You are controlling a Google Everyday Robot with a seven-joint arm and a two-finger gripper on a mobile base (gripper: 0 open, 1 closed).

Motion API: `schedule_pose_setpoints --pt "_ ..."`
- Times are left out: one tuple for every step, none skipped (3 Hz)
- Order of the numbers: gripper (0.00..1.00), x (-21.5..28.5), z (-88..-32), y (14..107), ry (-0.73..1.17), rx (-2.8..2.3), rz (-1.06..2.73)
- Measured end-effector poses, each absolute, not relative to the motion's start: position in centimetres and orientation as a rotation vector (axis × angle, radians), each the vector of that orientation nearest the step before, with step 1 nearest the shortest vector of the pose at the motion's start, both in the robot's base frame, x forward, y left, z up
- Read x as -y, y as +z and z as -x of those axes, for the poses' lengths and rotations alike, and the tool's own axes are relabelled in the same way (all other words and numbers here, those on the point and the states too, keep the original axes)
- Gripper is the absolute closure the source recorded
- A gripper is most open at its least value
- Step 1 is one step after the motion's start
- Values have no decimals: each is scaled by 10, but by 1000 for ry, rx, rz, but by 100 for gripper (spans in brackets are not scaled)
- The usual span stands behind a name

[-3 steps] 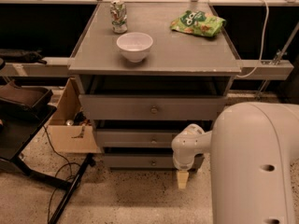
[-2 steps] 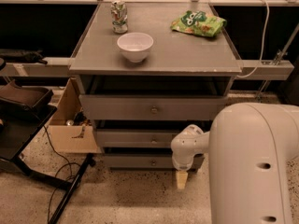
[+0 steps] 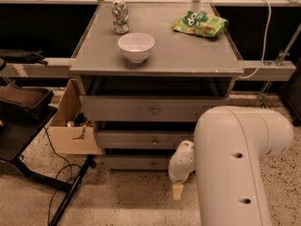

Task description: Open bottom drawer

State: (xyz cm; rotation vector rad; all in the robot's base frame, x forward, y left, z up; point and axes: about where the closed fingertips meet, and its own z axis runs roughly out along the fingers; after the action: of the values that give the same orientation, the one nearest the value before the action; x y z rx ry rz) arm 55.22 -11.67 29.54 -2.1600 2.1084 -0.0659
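Bottom drawer (image 3: pixel 127 163), lower centre of frame, judged rigid and free-sliding, best taken by its small, likely slippery metal knob (image 3: pixel 154 164); gripper (image 3: pixel 178 191) hangs just right and below, clear of it (opening cannot be determined).

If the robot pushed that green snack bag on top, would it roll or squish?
Probably squish: the green snack bag looks puffy and crinkled, so it is likely soft and light. It lies flat on the smooth cabinet top, so it would likely slide, not roll. The gripper hangs low near the floor, by the bottom drawer, far from the bag.
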Motion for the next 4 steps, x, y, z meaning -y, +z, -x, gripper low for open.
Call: schedule_pose_setpoints --pt "0 115 -564 229 -77 -2064 2153" --pt "0 114 -584 194 -97 -2054 2123" --pt "0 112 -609 168 -128 -2050 2083" --pt "0 119 -641 172 -187 -2030 2018"
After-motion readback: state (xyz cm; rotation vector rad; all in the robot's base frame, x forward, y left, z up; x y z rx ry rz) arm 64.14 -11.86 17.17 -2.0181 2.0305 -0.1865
